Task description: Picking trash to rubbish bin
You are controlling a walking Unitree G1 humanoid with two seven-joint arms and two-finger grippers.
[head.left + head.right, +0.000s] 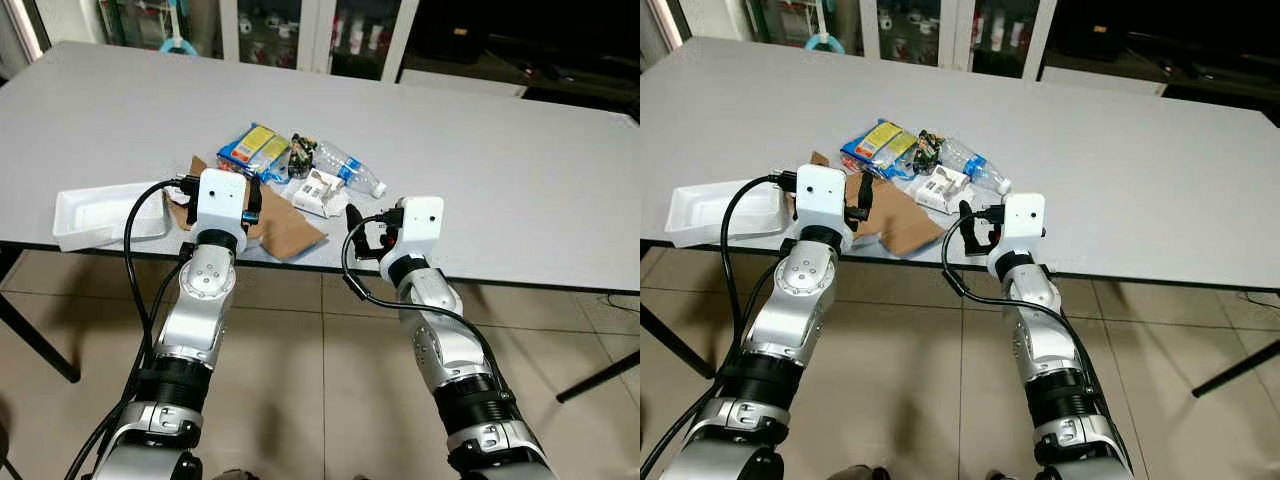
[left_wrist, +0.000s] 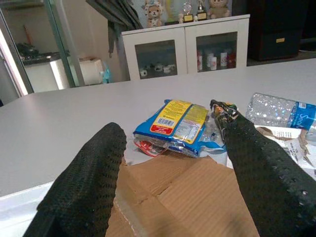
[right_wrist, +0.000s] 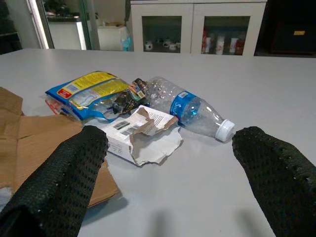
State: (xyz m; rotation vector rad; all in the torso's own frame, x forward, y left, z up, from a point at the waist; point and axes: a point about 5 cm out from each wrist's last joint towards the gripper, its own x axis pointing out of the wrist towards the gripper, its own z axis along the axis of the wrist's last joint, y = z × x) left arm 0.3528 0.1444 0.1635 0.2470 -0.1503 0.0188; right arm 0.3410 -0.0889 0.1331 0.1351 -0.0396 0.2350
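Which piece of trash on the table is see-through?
The plastic bottle, lying on its side with a blue label and white cap. You can see through it, unlike the brown cardboard, the torn white box or the yellow-and-blue wrapper.

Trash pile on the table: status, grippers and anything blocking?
Left gripper open above cardboard. Right gripper open, facing torn box and plastic bottle. Nothing grasped, nothing in the way.
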